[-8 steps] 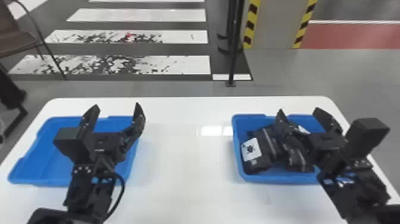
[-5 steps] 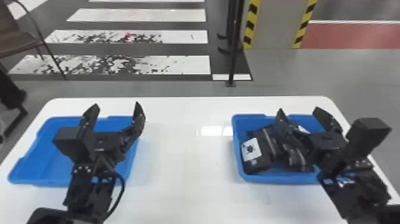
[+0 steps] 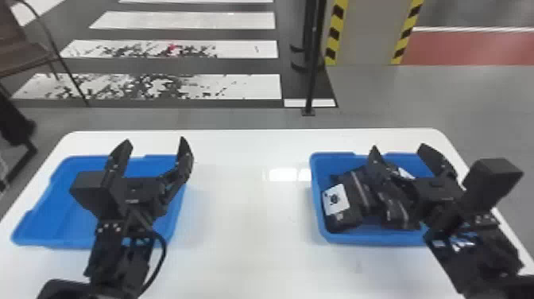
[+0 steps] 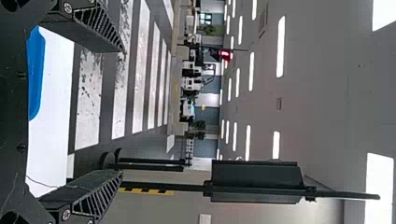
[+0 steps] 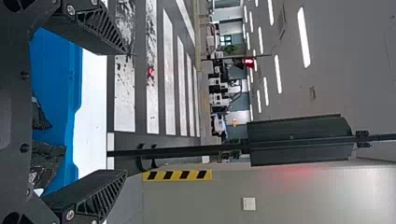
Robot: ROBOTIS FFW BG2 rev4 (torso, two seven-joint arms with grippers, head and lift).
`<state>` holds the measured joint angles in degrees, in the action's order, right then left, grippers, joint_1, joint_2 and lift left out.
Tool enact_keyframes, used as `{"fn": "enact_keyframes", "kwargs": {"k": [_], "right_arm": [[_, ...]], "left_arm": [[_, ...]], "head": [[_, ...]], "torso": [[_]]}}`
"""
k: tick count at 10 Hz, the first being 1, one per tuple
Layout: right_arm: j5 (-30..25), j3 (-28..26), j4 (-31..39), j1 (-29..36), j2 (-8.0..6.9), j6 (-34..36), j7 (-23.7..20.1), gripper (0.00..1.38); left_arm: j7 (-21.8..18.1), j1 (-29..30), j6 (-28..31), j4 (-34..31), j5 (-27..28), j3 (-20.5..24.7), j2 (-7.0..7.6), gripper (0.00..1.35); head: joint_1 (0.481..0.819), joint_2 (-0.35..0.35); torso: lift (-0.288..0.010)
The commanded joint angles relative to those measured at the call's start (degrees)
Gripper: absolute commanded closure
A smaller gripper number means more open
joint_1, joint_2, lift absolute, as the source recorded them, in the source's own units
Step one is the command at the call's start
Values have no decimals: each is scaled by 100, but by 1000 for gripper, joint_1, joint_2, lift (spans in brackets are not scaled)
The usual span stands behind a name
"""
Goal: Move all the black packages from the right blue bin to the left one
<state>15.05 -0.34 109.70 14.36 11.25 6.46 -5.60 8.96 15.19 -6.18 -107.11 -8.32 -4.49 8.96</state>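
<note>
The right gripper (image 3: 398, 147) is released, its fingers spread over the right blue bin (image 3: 377, 238), presumably to leave room for straddling a package. The black packages (image 3: 345, 222) lie heaped in that bin, one turned with its white label (image 3: 335, 199) up. The left gripper (image 3: 155, 140), also parted and holding nothing, is above the left blue bin (image 3: 59, 241), probably parked there to keep clear of the picking.
</note>
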Motion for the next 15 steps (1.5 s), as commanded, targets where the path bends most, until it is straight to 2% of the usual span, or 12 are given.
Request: {"fn": "enact_keyframes", "kwargs": {"k": [1,2,4,5,7,10,15], "right_arm": [[83,0,90,40,0,141,-20,113],[255,0,484,111,9,900,-20,113],[403,0,1609,209,79,3066,-12,108],[437,0,1834,195,88,3614,-12,121],[632,-69,1862,68,79,4556,15,200],[632,-114,1904,-30,79,5316,296,225],[734,23,1187,-452,79,5330,296,225]], "left_arm": [[0,-1,-1,2,9,4,0,108],[0,-1,-1,2,9,4,-9,108],[0,13,-43,2,44,4,-9,108],[0,27,-29,2,55,4,-9,108],[0,27,-43,2,55,4,-17,108],[0,41,-43,2,55,15,-17,108],[0,69,-29,2,55,27,-26,108]], "head": [[695,7],[695,9],[695,27],[695,47],[695,66],[695,63],[695,62]], "torso": [[-154],[-154],[-154],[-154],[-154],[-154],[-154]]}}
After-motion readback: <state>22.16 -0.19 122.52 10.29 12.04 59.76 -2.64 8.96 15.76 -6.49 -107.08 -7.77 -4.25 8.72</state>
